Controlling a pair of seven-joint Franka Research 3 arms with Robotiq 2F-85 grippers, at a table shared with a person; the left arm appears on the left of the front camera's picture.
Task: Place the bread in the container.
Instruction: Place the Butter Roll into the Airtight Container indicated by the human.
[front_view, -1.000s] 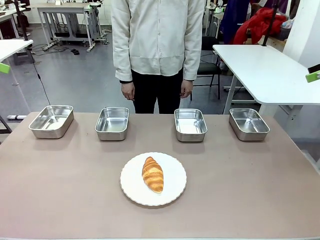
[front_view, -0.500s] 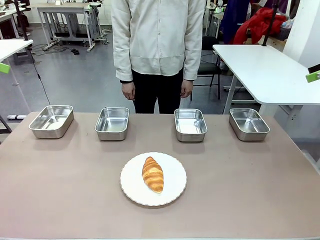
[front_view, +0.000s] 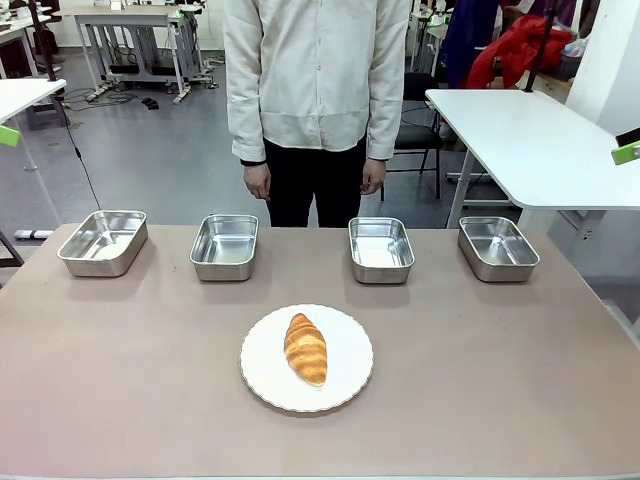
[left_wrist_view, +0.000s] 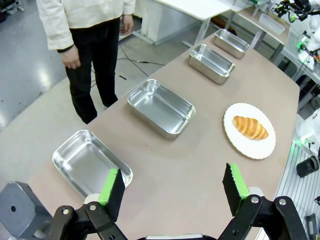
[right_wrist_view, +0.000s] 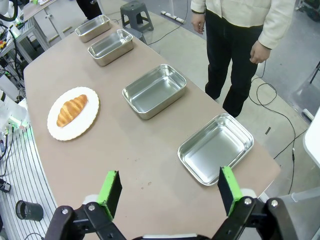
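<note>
A round white plate (front_view: 346, 366) lies near the middle of the brown tabletop (front_view: 500, 390). At the far side a person (front_view: 315, 90) stands in a cream shirt and black trousers. Behind, to the right, there is a white table (front_view: 530, 140) and a red cloth (front_view: 515, 45). A grey stool (right_wrist_view: 131, 8) stands on the floor.

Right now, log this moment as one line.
croissant: on white plate, untouched | steel pans: four in a row, empty | left gripper: open, empty | right gripper: open, empty | person: hands down
</note>
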